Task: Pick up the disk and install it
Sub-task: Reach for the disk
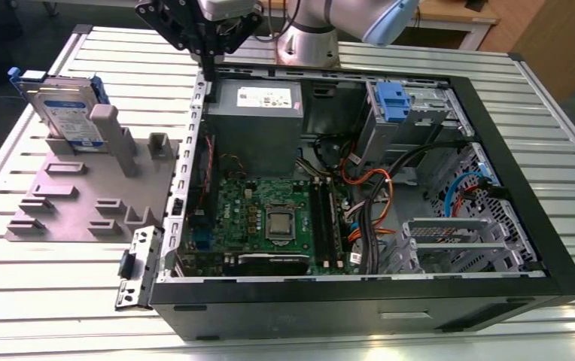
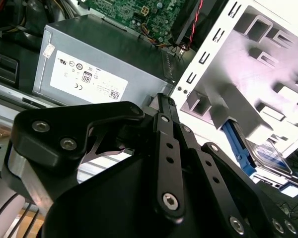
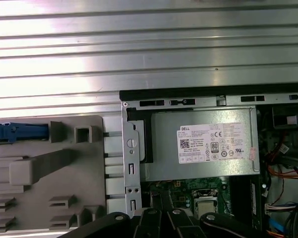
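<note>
The disk (image 1: 68,113) stands on edge in a slot of the grey fixture (image 1: 86,195). In the exterior view it is at about eight o'clock from the gripper (image 1: 205,51) and well apart from it. It is a flat silver metal drive with a white-and-blue label and a blue bracket (image 3: 15,133) round its edges. It is likely rigid, fairly heavy, smooth-faced and shock-sensitive, so pinching the flat faces near the upper edge looks safest. The jaws seem closed together on nothing, over the computer case (image 1: 368,289) rim.
</note>
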